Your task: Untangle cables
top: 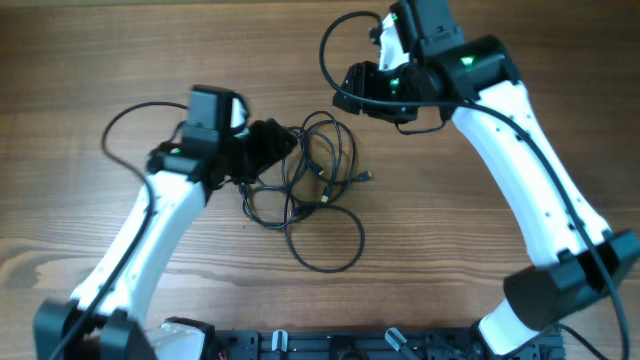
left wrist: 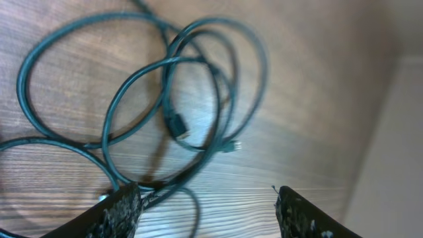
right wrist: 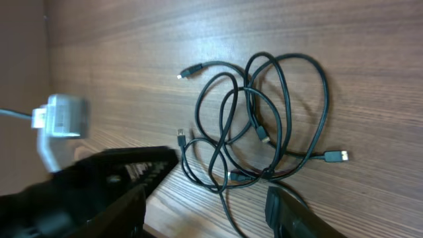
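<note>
Brown wood-grain table point(top: 100, 60) carries one tangle of thin black cables point(top: 325, 170) mid-frame, at least four plug ends point(right wrist: 340, 156) showing. Two claws, left gripper point(left wrist: 208, 211) and right gripper point(right wrist: 221, 175), both stand spread, pinching nothing.

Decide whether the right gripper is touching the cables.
Apart. The overhead view shows bare table between the open right gripper and the nearest loop of the cables.

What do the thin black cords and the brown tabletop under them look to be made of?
The thin black cords: flexible rubber or plastic sheathing, slightly glossy; they bend in loose loops and catch light. The brown tabletop: wood grain lines, matte sheen; solid wood or laminate, cannot tell.
</note>
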{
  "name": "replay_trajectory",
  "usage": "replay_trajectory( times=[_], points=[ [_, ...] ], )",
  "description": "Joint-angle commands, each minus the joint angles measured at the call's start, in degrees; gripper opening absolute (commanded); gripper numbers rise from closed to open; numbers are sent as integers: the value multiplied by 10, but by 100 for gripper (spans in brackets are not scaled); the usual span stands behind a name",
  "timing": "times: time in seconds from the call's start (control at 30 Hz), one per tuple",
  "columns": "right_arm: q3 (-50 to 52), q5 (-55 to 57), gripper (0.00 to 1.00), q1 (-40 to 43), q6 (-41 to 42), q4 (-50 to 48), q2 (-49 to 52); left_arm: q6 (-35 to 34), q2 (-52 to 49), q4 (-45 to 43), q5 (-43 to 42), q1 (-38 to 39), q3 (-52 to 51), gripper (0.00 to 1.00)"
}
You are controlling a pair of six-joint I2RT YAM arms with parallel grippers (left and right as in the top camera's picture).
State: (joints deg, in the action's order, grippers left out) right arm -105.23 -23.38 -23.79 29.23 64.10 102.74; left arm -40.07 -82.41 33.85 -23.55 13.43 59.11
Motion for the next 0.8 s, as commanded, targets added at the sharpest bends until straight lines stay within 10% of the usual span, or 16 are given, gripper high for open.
replay_trajectory(
  times=[0.0,0.17,0.3,0.53,0.77],
  points=[
    [-1,-24,60,0,-23,1,20,37,-68,-16,54,41,0,68],
    [-1,-24,68,0,-23,2,19,54,-130,-31,82,89,0,64],
    [-1,-24,68,0,-24,15,19,54,-126,-30,66,92,3,4],
    [-1,-22,62,0,-31,14,19,53,55,-52,-28,78,137,4],
    [-1,-50,67,0,-27,9,19,-50,177,-261,-24,44,156,4]
  ],
)
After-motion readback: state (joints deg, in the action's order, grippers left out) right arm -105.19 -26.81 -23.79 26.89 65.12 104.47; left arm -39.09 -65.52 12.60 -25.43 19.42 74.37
